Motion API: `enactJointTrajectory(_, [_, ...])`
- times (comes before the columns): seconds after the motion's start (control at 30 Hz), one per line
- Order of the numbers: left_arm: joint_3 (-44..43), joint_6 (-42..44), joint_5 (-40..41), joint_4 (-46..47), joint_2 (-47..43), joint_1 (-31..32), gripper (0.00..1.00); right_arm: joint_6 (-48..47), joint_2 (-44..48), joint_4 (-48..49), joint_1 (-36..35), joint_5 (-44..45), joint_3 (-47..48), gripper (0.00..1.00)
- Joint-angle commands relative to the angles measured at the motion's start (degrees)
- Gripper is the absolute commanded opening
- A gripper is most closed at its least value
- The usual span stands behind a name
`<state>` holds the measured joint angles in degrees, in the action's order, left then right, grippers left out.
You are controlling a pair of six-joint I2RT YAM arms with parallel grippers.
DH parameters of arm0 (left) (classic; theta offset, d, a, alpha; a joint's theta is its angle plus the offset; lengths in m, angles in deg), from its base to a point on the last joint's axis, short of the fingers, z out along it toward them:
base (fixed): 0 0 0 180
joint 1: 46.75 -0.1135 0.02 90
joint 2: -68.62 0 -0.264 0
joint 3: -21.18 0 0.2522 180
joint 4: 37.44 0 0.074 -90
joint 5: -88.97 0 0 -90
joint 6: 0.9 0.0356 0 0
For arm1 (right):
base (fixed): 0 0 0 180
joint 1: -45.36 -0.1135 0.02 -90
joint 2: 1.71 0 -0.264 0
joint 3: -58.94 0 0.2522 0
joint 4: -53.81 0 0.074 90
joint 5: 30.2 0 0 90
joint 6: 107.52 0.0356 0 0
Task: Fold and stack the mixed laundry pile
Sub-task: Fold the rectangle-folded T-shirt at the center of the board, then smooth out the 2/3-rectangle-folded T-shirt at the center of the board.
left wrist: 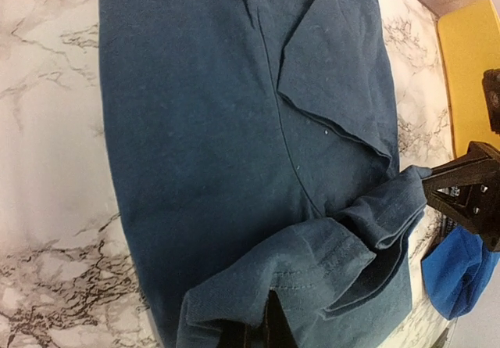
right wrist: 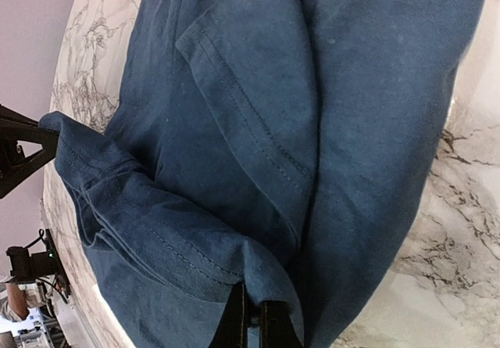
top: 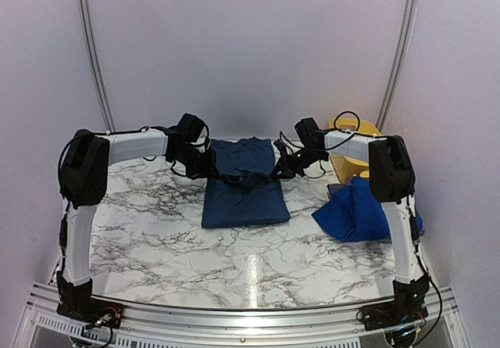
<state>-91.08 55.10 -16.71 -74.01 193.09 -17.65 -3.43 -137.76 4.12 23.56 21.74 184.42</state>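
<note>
On the marble table (top: 156, 242), left gripper (top: 212, 165) and right gripper (top: 278, 168) clamp the denim-blue garment (top: 244, 199), fingertips (left wrist: 275, 326) half hidden.

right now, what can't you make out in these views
Yellow tub, top view: the right arm crosses it; contents unseen.
Royal-blue garment, top view: right edge behind that arm; left wrist view crops it at the corner.
Left gripper and right gripper, wrist views: tips buried in the dark blue garment, cropped by the bottom edge.

White walls (top: 250, 51); marble-pattern tabletop (top: 156, 246); overhead glare (top: 251, 274).
</note>
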Motion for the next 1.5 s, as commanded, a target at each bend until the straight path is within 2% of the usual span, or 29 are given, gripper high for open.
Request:
enactJointTrajectory(0.0, [-3.2, 0.7, -1.8, -1.4, 3.1, -0.7, 0.00, 0.9, -1.5, -0.3, 1.3, -0.7, 4.3, 0.03])
enactJointTrajectory(0.1, [-4.1, 0.4, -1.5, -1.4, 4.4, -1.8, 0.01, 1.4, -1.9, -0.6, 2.3, 0.1, 5.5, 0.08])
enactJointTrajectory(0.23, [-8.1, 1.0, -3.4, -1.4, 6.4, -3.7, 0.13, 1.4, -1.1, -0.8, 3.3, 0.7, 6.0, 0.15])
enactJointTrajectory(0.3, [-10.4, 1.9, -4.1, -1.6, 6.6, -4.4, 0.28, 0.7, -0.3, -1.9, 3.5, 0.8, 5.9, 0.23])
enactJointTrajectory(0.33, [-10.9, 2.2, -3.9, -2.1, 6.3, -4.7, 0.42, 0.1, 0.1, -2.8, 3.5, 1.1, 6.0, 0.28])
enactJointTrajectory(0.37, [-10.4, 2.3, -3.1, -2.5, 4.9, -5.2, 0.52, -0.4, 0.9, -3.5, 3.7, 1.7, 5.7, 0.34])
enactJointTrajectory(0.4, [-9.3, 2.5, -2.4, -2.6, 3.4, -5.5, 0.59, -0.9, 1.9, -3.9, 3.8, 1.9, 5.1, 0.38])
enactJointTrajectory(0.47, [-6.3, 4.3, -1.2, -2.6, 0.0, -5.9, 0.63, -1.8, 5.0, -3.9, 3.8, 2.5, 3.0, 0.41])
enactJointTrajectory(0.63, [2.4, 8.5, -2.7, -2.4, -6.3, -4.0, 0.65, -2.8, 11.7, -2.3, 3.4, 0.0, -5.9, 0.40])
enactJointTrajectory(0.8, [7.8, 10.5, -7.3, -0.9, -8.3, 1.4, 0.63, -3.3, 15.3, 0.3, -0.2, -6.2, -15.3, 0.36])
enactJointTrajectory(0.93, [7.9, 6.8, -9.8, 2.6, -4.9, 4.9, 0.58, -1.7, 15.0, 5.2, -3.3, -9.4, -22.3, 0.30])
enactJointTrajectory(1.03, [10.3, 2.5, -10.6, 6.2, -2.7, 4.6, 0.53, -0.9, 13.6, 7.3, -3.5, -10.4, -26.8, 0.25])
enactJointTrajectory(1.13, [14.7, 1.9, -9.7, 7.0, -2.7, 4.5, 0.49, -1.8, 12.9, 7.4, -3.5, -9.3, -31.2, 0.20])
enactJointTrajectory(1.33, [26.4, 2.2, -8.4, 8.3, -10.1, 5.3, 0.45, -3.2, 17.9, 7.7, -4.3, -10.4, -41.2, 0.15])
enactJointTrajectory(1.47, [31.7, 1.6, -7.1, 8.3, -16.4, 6.3, 0.47, -4.1, 23.6, 5.7, -4.9, -12.3, -44.8, 0.17])
